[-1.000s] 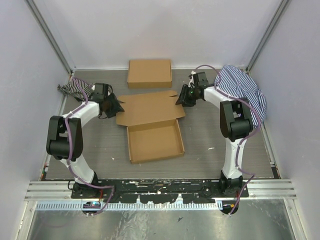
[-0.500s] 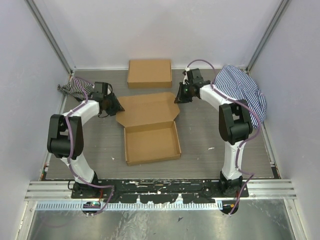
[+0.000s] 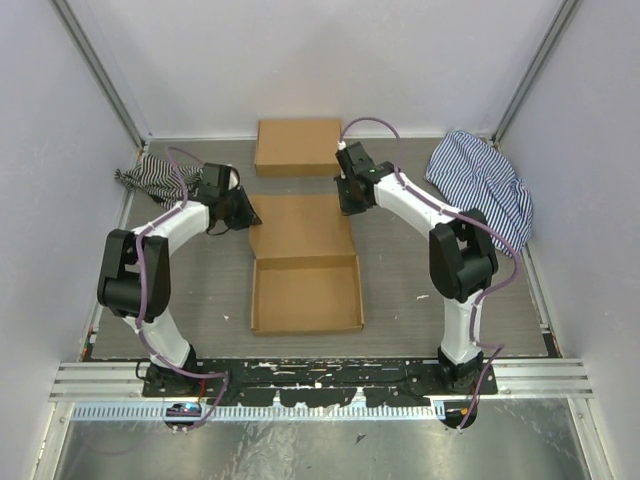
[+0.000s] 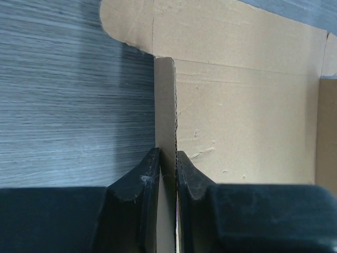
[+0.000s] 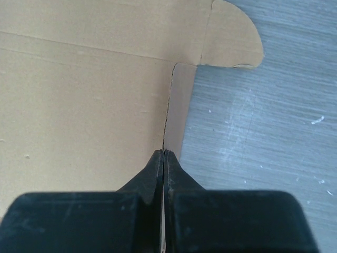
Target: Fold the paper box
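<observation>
While paper box (image 3: 303, 262) lies on table (image 3: 400, 285), we see left gripper (image 4: 167, 158) pinching its left flap, right gripper (image 5: 164, 155) clamped on right flap.

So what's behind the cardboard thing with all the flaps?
Behind the paper box lies a flat brown box, near the back wall, with a strip of table between them. It is closed, so whatever is inside it cannot be seen.

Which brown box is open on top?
The paper box in the middle: its tray is open and its lid is spread out behind it. The other box at the back is closed, with no flaps showing.
</observation>
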`<state>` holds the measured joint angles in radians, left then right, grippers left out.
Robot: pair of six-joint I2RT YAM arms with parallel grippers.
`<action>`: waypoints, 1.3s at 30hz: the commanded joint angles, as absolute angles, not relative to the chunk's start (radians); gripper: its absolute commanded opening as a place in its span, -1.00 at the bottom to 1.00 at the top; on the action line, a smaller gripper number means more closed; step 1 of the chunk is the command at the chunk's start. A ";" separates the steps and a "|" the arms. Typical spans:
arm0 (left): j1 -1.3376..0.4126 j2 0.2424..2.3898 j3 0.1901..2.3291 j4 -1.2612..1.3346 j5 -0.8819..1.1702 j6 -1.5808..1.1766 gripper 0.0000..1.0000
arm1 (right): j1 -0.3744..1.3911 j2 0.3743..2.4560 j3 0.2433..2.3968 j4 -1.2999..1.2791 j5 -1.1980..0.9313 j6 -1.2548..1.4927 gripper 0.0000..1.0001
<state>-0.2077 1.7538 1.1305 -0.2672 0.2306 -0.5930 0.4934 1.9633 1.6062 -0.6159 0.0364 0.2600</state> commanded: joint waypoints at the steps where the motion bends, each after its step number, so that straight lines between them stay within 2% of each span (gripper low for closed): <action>1: -0.279 1.714 1.192 -0.270 0.235 -0.553 -0.54 | 0.570 1.960 1.672 -0.648 0.114 0.286 -0.98; 7: -0.296 1.737 1.207 -0.298 0.215 -0.536 -0.57 | 0.621 2.020 1.701 -0.683 0.166 0.305 -0.98; 8: -0.298 1.734 1.208 -0.299 0.212 -0.533 -0.57 | 0.628 2.023 1.702 -0.686 0.176 0.312 -0.93; 9: -0.301 1.733 1.209 -0.300 0.205 -0.532 -0.57 | 0.635 2.022 1.703 -0.687 0.178 0.318 -0.76; 11: -0.308 1.730 1.214 -0.306 0.194 -0.525 -0.57 | 0.646 2.014 1.692 -0.669 0.163 0.326 -0.24; 12: -0.309 1.730 1.217 -0.311 0.191 -0.523 -0.57 | 0.649 2.010 1.687 -0.660 0.149 0.331 -0.13; 14: -0.311 1.734 1.225 -0.326 0.186 -0.518 -0.56 | 0.648 2.005 1.676 -0.643 0.124 0.338 -0.02; 24: -0.323 1.740 1.229 -0.326 0.200 -0.513 -0.55 | 0.648 2.013 1.605 -0.598 0.032 0.345 0.01; 34: -0.358 1.774 1.266 -0.361 0.208 -0.510 -0.50 | 0.648 1.997 1.562 -0.576 0.035 0.357 -0.01; 39: -0.358 1.754 1.270 -0.403 0.139 -0.502 -0.51 | 0.649 1.963 1.562 -0.565 0.057 0.361 0.00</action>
